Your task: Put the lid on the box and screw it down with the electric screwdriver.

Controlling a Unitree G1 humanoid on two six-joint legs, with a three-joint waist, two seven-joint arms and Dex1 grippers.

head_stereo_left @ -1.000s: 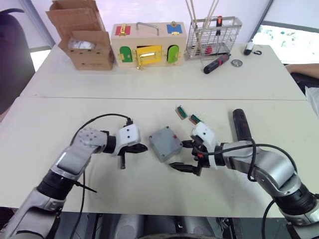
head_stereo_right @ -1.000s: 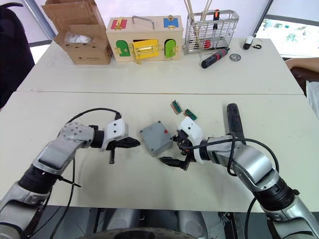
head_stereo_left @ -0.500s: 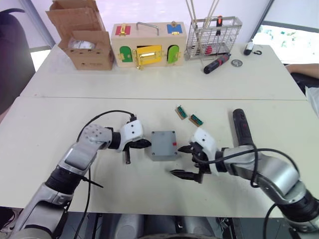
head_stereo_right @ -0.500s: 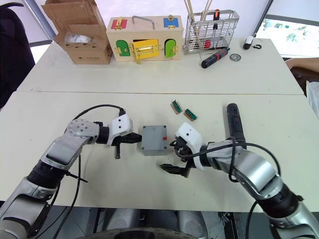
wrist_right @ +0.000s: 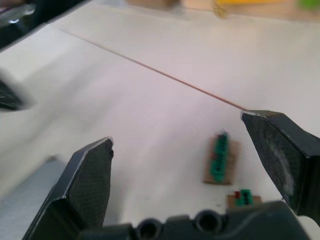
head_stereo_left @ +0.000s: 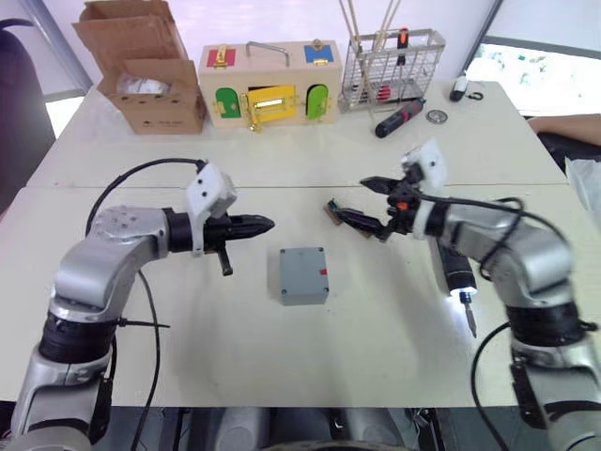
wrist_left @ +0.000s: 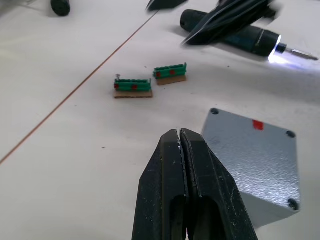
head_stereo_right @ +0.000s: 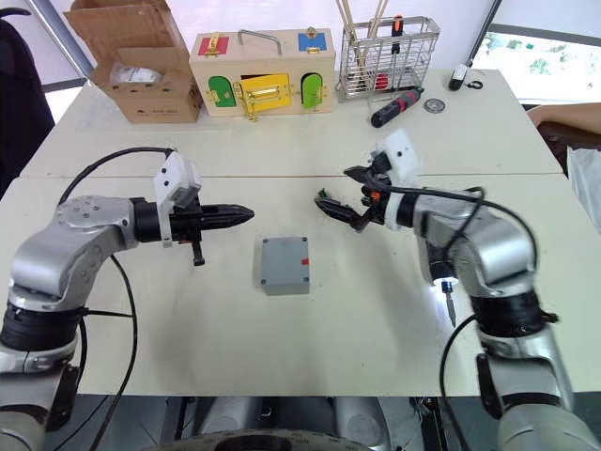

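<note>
The grey box (head_stereo_left: pixel 303 275) sits mid-table with the lid (wrist_left: pixel 250 145) flush on top, showing corner screw holes and a small red mark. My left gripper (head_stereo_left: pixel 258 225) hovers to the box's left, shut on nothing, pointing toward the right arm. My right gripper (head_stereo_left: pixel 349 197) is open and raised behind and right of the box, over two small green terminal blocks (wrist_left: pixel 132 86). The electric screwdriver (head_stereo_left: pixel 453 268) lies on the table to the right of the box, under my right forearm. A lamp at its tip is lit and its bit points toward the table's front edge.
Along the far table stand a cardboard carton (head_stereo_left: pixel 150 80), a colourful wooden latch box (head_stereo_left: pixel 268 85) and a wire rack (head_stereo_left: pixel 380 61). A red-and-black hand screwdriver (head_stereo_left: pixel 399 117) lies beside the rack. A person's arm (head_stereo_left: pixel 563 122) shows at the right edge.
Both grippers have lifted off and drawn away from the box. The left went up; the right went up and back over the green blocks. The box stays squared on the table.
</note>
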